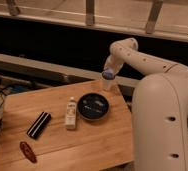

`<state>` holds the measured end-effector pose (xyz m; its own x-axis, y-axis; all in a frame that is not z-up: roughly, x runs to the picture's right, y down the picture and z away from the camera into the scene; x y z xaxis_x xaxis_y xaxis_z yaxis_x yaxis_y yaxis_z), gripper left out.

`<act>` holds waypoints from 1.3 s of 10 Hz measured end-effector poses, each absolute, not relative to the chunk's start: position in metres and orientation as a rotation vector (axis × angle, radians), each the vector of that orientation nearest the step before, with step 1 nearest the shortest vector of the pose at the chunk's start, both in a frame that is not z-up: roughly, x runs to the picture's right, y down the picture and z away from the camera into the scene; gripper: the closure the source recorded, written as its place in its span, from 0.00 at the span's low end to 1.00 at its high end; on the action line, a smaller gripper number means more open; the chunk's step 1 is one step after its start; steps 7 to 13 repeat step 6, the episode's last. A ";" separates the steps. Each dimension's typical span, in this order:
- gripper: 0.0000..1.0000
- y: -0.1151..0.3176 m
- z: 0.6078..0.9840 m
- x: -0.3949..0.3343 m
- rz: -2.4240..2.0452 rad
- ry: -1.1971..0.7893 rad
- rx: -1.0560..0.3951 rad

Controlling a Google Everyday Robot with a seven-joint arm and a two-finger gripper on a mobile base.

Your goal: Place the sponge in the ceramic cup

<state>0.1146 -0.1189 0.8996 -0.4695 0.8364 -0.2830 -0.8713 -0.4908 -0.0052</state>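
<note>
Fingers (106, 70) of the gripper (107, 73) open just above the cup (107, 85), at one o'clock from the bowl (93, 106), apparently so that letting go would drop it inside.

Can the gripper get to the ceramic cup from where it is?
Probably yes. The gripper, now open, hangs right above the ceramic cup at the far edge of the table; nothing sits between them.

ceramic cup (106, 85): pale greyish-white
sponge (107, 75): light blue
your gripper (108, 70): white, above the ceramic cup
bowl (93, 106): black
</note>
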 end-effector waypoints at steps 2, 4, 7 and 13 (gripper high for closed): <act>0.66 -0.115 0.897 0.113 2.056 0.167 -0.306; 0.89 -0.113 0.892 0.099 2.039 0.160 -0.308; 1.00 -0.110 0.888 0.094 2.024 0.155 -0.312; 1.00 -0.110 0.888 0.094 2.024 0.155 -0.312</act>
